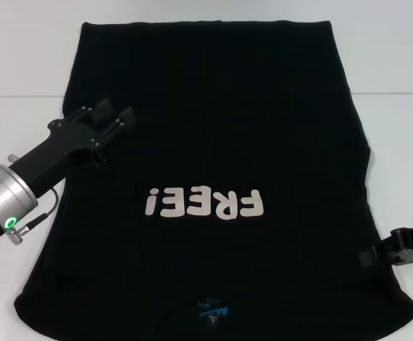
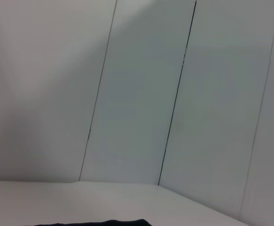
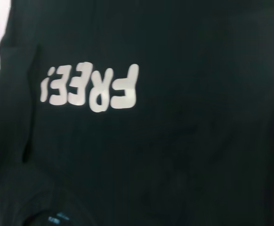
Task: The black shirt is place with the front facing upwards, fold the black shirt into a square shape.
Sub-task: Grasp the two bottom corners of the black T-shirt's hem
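White table (image 1: 398,64) holds one black shirt (image 1: 213,128), two grippers.

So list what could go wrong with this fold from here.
1. The left gripper sits over the black shirt well inside its left edge, fingers parted; closing here would pinch only air, well above the cloth.
2. The right gripper is at the opposite edge, much nearer the collar, so uneven lifts could skew the fold.
3. The near hem runs past the head view's bottom, so creases there may go unseen.
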`<state>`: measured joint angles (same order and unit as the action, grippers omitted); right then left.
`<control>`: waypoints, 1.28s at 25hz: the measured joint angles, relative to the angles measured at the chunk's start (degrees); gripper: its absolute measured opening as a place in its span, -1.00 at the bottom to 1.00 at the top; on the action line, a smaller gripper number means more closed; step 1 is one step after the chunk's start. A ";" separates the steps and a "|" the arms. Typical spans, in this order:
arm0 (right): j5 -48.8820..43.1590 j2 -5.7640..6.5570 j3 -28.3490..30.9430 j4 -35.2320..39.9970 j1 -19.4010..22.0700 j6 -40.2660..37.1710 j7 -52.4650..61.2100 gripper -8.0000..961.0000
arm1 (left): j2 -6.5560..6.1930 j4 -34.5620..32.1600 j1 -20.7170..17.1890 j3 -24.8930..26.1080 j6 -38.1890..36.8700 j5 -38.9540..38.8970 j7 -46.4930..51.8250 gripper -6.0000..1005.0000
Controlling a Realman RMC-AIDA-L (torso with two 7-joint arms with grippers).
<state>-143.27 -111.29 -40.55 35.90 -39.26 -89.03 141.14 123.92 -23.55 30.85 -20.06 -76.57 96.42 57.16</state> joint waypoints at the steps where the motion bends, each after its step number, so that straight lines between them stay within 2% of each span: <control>1: -0.35 -0.01 0.00 -0.18 0.12 0.56 0.08 -0.48 | 0.00 0.00 0.00 0.02 0.01 0.00 -0.10 -0.04; 11: -1.68 0.07 0.22 -1.02 0.63 2.19 0.04 -0.53 | 0.00 0.00 0.00 0.05 0.02 0.00 -0.11 -0.04; 15: 2.00 0.48 2.78 0.74 1.22 -0.32 -1.95 -0.53 | 0.00 -0.01 0.03 0.06 0.03 0.00 -0.07 -0.04; 19: 5.44 1.64 6.23 4.05 2.62 -5.35 -3.22 -0.53 | 0.00 -0.01 0.12 0.04 0.03 0.00 0.00 -0.04; 21: 5.48 2.63 7.70 4.80 3.67 -7.17 -3.02 -0.52 | 0.00 -0.01 0.30 0.11 0.02 0.00 0.01 -0.04; 26: 5.14 4.05 9.22 4.63 6.95 -8.46 -2.93 -0.52 | 0.00 -0.01 0.87 0.10 0.29 0.00 -0.09 -0.04; 30: 5.23 3.77 9.42 4.31 9.16 -7.92 -3.41 -0.51 | 0.00 -0.01 1.71 -0.07 0.62 0.00 -0.11 -0.04; 32: 5.08 3.38 9.21 3.94 9.76 -7.57 -3.50 -0.34 | 0.00 -0.01 2.16 -0.14 0.65 0.00 -0.11 -0.04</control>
<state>-138.19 -107.91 -31.34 39.83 -29.50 -96.61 137.64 123.92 -23.56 33.01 -20.21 -75.92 96.42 57.05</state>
